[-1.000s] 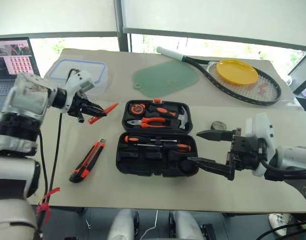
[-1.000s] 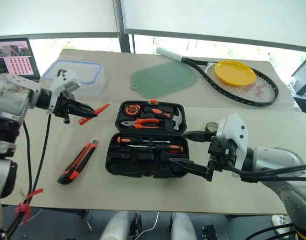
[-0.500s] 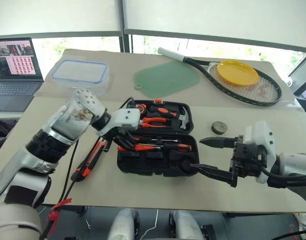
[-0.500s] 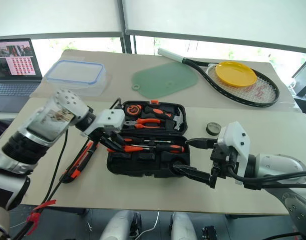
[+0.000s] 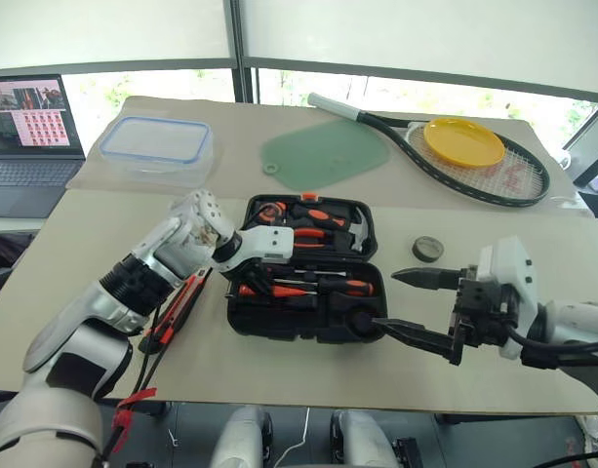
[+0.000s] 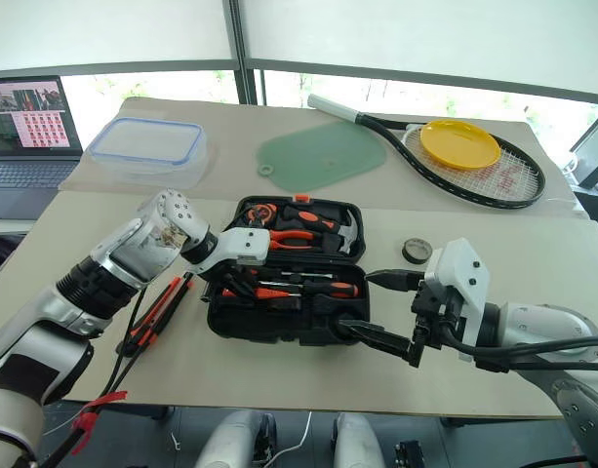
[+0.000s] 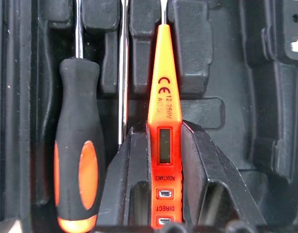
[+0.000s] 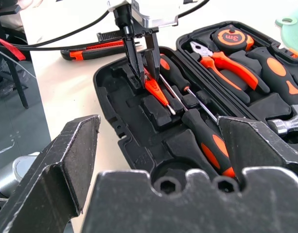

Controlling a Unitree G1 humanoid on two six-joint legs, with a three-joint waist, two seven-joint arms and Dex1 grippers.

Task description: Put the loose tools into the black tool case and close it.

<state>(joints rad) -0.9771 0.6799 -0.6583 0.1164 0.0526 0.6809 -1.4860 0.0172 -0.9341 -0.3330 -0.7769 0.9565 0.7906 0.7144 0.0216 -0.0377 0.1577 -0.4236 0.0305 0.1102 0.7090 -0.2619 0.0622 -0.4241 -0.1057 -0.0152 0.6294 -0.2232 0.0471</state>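
Your left gripper [image 7: 164, 160] is clamping the orange tester pen [image 7: 164, 111] and holding it low inside the open black tool case [image 5: 303, 317], beside two screwdrivers [image 8: 207, 138] already lying in the case's front half. Its fingers are on either side of the pen. Your right gripper [image 5: 408, 305] is hovering wide apart at the case's right corner, holding nothing. The utility knife [image 5: 179, 310] is lying left of the case, partly covered by your left arm.

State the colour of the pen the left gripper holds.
Orange: the slim plastic tester pen, clearest in the left wrist view.
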